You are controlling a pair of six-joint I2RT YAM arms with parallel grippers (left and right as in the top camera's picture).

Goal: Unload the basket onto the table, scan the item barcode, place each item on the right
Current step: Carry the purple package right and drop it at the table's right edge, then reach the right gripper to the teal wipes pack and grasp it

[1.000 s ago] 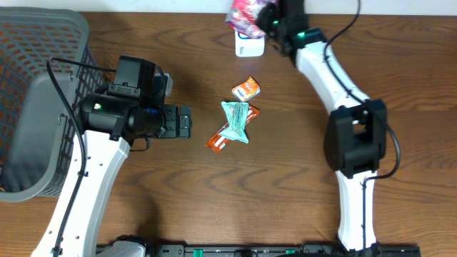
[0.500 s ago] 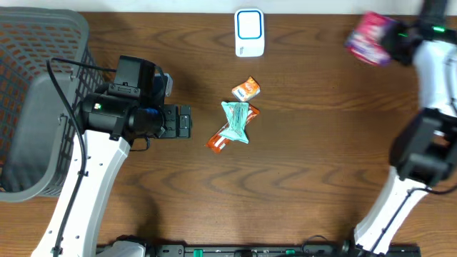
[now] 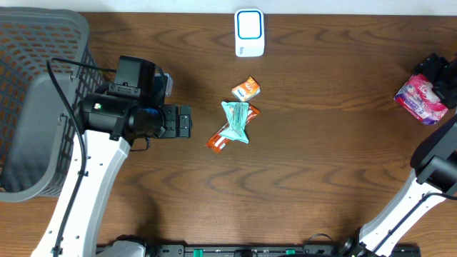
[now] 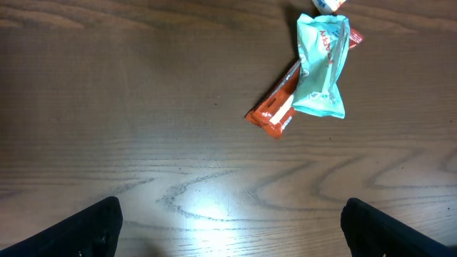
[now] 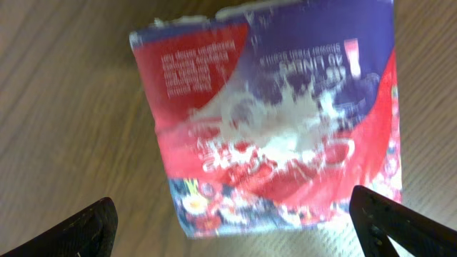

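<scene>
While both of my grippers stand wide open over the dark wood-grain table (image 3: 307,178), the glossy red-and-purple soft plastic packet (image 5: 278,121) lies at the table's far right edge. It sits directly below my right gripper (image 5: 239,227), in the gap between the two black fingertips, touching neither as far as I can see. Its film is shiny and wrinkled, printed with white splashes, small flowers and lines of white lettering. The shape is a puffy rectangle, tilted in the wrist view. My right jaws are spread to the corners of that view and grip nothing.

The white rounded-rectangle scanner with a blue-rimmed window (image 3: 249,32) sits at the table's far edge, well apart from the packet. My left gripper (image 4: 239,228) hovers above bare wood, jaws likewise fully apart and empty. Ahead of it a crinkled teal wrapper (image 4: 320,68) lies across a flat orange bar wrapper (image 4: 277,108), with a small orange sachet (image 3: 245,88) just beyond. A grey wire-mesh basket (image 3: 43,43) stands at the left.
</scene>
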